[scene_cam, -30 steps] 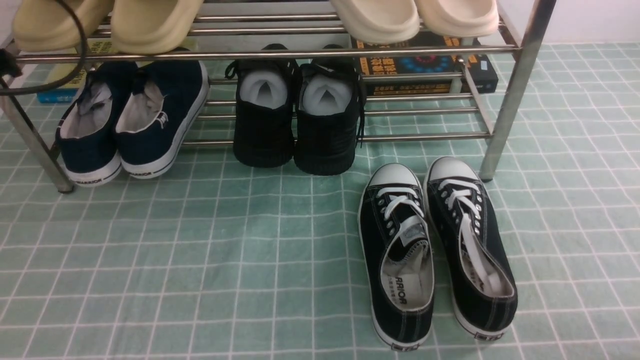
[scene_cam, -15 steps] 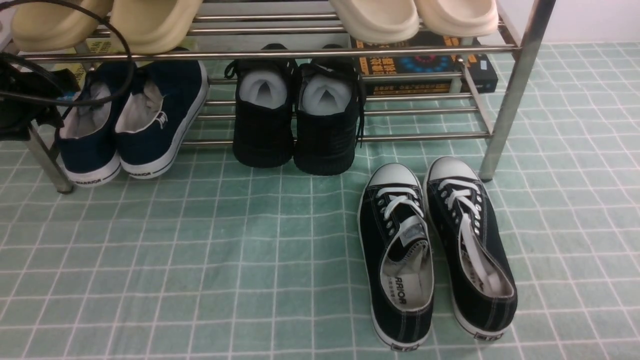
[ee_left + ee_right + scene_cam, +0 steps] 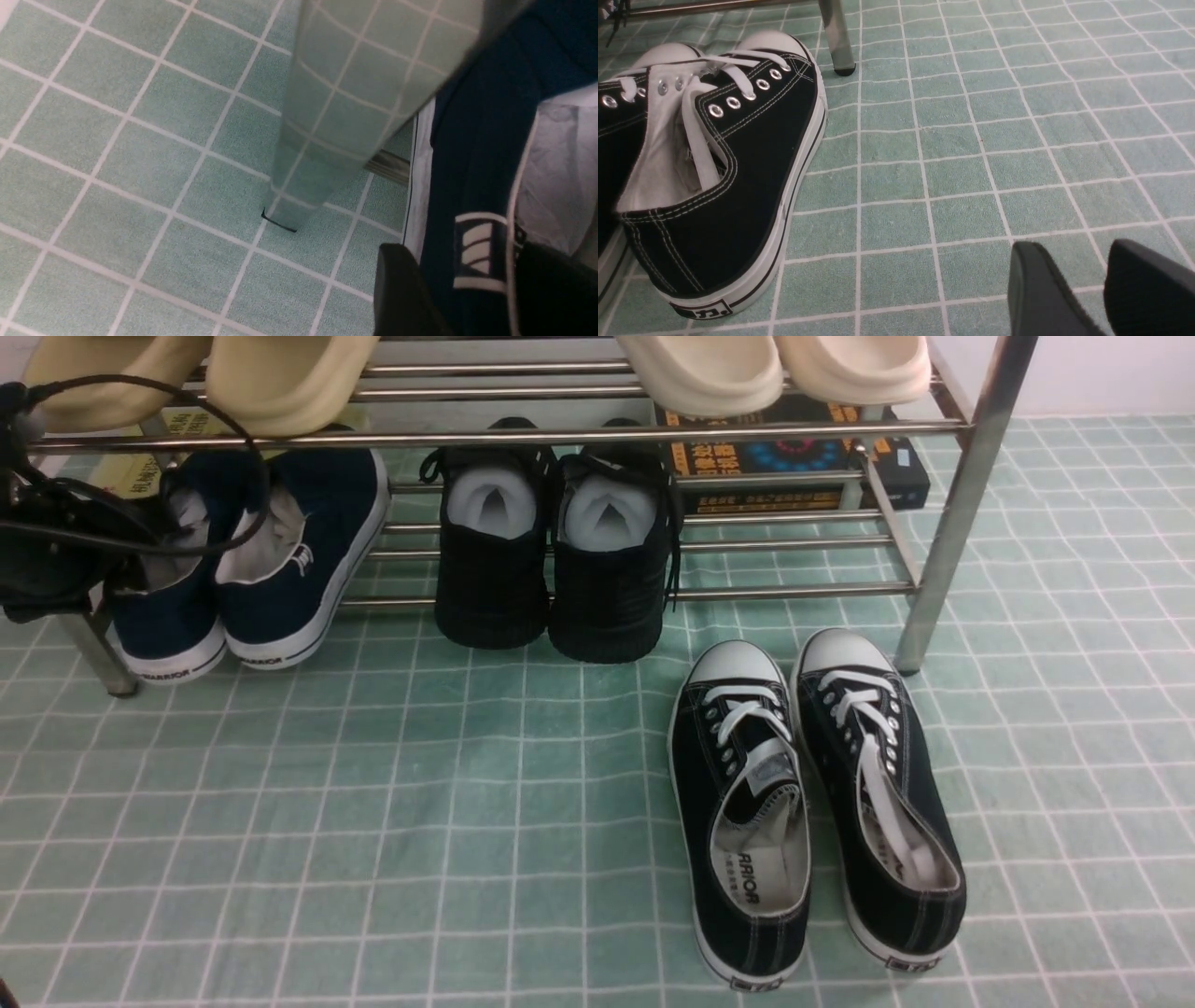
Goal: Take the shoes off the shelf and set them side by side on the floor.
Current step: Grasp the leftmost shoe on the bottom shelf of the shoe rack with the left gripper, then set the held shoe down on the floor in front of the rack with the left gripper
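Two blue shoes [image 3: 289, 588] not yet off the shelf [image 3: 560, 434], side by side on its low bars at the left end, left gripper [image 3: 467, 252] spread around the left shoe's outer side, right gripper [image 3: 1073, 247] spread too and holding nothing above the floor [image 3: 467, 803], so nearly all left to do.

**Other footwear and books in view**

A pair of black lace-up sneakers [image 3: 695, 775] with white toe caps stands side by side, toes pointing away from the camera. Behind them to the left is a pair of all-black shoes [image 3: 490, 588], each stuffed with white paper [image 3: 490, 504]. Higher up are two pairs of slippers, one beige [image 3: 280, 378] and one paler cream [image 3: 700, 369]. Below the cream pair lies a black book [image 3: 794, 457] with orange print.
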Robot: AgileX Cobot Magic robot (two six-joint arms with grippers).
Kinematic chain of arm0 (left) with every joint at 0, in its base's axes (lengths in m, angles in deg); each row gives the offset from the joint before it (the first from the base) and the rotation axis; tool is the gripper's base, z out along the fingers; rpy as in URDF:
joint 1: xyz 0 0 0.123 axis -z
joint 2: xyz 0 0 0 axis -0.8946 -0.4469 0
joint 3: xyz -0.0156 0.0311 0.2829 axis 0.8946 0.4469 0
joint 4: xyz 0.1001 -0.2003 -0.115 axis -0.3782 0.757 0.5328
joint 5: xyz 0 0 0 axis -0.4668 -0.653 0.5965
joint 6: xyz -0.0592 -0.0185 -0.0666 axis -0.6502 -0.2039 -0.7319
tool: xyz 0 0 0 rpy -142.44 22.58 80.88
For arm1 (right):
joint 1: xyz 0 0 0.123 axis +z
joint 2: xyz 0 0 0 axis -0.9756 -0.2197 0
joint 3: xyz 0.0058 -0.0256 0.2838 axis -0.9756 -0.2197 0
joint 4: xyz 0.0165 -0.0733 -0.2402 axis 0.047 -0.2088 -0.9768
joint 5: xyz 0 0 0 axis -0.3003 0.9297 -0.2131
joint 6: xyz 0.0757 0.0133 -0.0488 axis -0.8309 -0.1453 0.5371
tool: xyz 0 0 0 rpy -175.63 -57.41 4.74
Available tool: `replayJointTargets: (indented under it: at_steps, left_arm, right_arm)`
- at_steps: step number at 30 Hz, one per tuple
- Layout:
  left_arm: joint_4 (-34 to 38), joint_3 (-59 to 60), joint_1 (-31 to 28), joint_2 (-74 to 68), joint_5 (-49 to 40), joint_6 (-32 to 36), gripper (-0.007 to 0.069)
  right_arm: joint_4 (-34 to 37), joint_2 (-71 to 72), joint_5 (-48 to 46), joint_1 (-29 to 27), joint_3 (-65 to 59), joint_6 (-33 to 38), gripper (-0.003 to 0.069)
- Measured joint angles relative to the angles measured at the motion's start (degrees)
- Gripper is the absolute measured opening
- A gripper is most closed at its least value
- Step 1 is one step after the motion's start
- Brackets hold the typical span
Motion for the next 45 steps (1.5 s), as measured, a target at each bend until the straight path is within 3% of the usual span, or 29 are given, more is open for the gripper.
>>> replayJointTargets:
  at_steps: [2,5,6,8,12,22,26,29,34,38,45]
  left_arm:
    - [0.11,0.00,0.00,-0.52,0.06,0.00,0.0301]
    - [0.74,0.00,0.00,-0.72,0.11,-0.01,0.0160]
    - [0.97,0.00,0.00,-0.72,0.24,-0.01,0.0076]
    - [1.08,0.00,0.00,-0.36,-0.06,-0.01,0.0046]
    - [1.08,0.00,0.00,1.59,-3.48,-0.01,0.0043]
    - [-0.16,0.00,-2.49,18.92,-23.78,-2.14,0.0043]
    - [-7.92,0.72,-2.87,27.82,-33.06,-6.43,0.0043]
    - [-11.60,4.59,-2.87,31.93,-35.16,-11.05,0.0043]
    - [-16.10,17.60,-2.87,37.55,-32.25,-15.37,0.0043]
    - [-18.46,26.70,-2.87,37.38,-23.27,-18.87,0.0043]
    - [-20.13,31.63,-2.87,30.34,-12.99,-19.64,0.0043]
  right_arm:
    - [0.00,0.00,0.00,0.00,0.00,0.00,0.0237]
    - [0.00,0.00,0.00,0.00,0.00,0.00,0.0237]
    - [0.00,0.00,0.00,0.00,0.00,0.00,0.0237]
    - [0.00,0.00,0.00,0.00,0.00,0.00,0.0237]
    - [0.00,0.00,0.00,0.00,0.00,0.00,0.0237]
    - [0.00,0.00,0.00,0.00,0.00,0.00,0.0237]
    - [0.00,0.00,0.00,0.00,0.00,0.00,0.0237]
    - [0.00,0.00,0.00,0.00,0.00,0.00,0.0237]
    - [0.00,0.00,0.00,0.00,0.00,0.00,0.0239]
    - [0.00,0.00,0.00,0.00,0.00,0.00,0.0239]
    - [0.00,0.00,0.00,0.00,0.00,0.00,0.0239]
